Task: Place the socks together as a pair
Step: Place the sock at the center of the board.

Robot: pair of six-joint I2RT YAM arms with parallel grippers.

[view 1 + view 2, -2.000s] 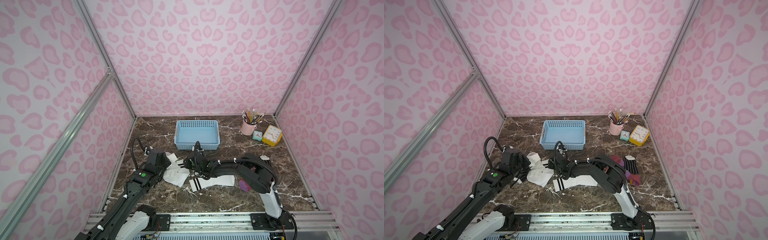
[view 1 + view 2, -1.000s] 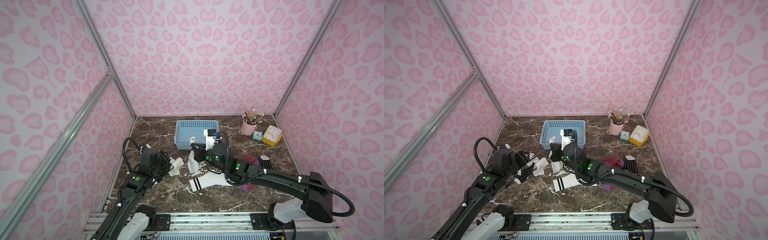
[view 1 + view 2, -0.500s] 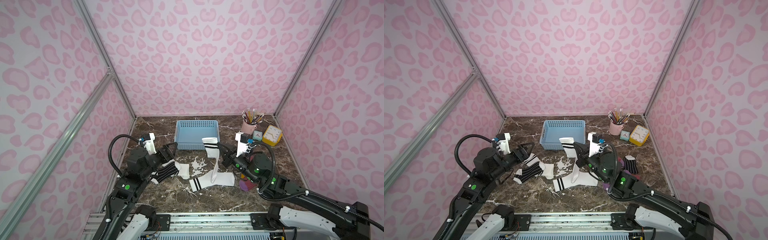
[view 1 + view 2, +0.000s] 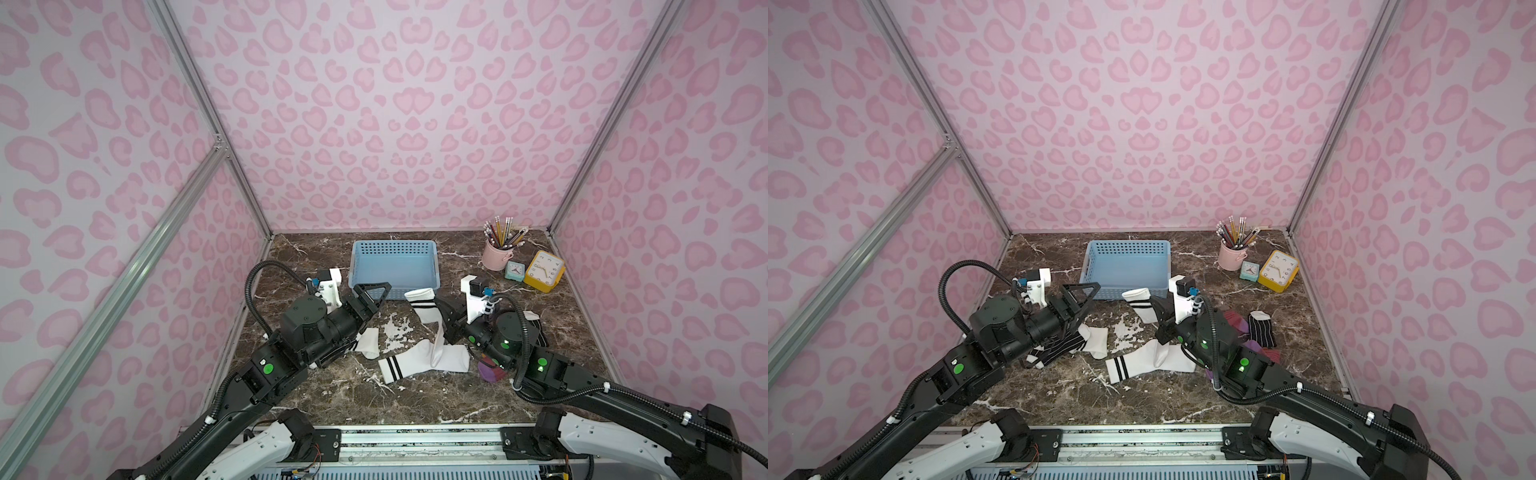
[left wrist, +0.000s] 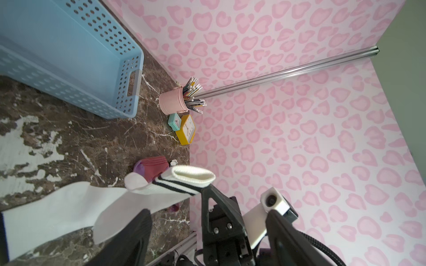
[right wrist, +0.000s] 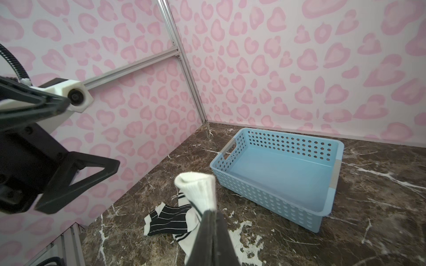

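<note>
My right gripper [image 4: 441,312] is shut on a white sock [image 4: 424,308] with two black bands. The sock's cuff stands up above the shut fingers [image 6: 211,221], and its foot hangs down onto a second white sock [image 4: 424,360] lying flat on the table. My left gripper [image 4: 371,300] is open and raised, holding nothing, and its fingers [image 5: 134,237] frame the held sock [image 5: 184,182]. A black sock with thin white stripes [image 4: 1054,348] lies under the left arm. Another black sock [image 4: 1261,328] and maroon socks [image 4: 1234,322] lie behind the right arm, partly hidden.
An empty blue basket [image 4: 394,247] stands at the back middle. A pink pencil cup [image 4: 494,257], a small teal clock [image 4: 515,270] and a yellow clock [image 4: 544,271] sit at the back right. Pink walls close in three sides.
My right gripper has lifted the white sock and carried it to the right. My left arm has moved toward the middle and risen off the black striped sock, its jaws opening wider.
</note>
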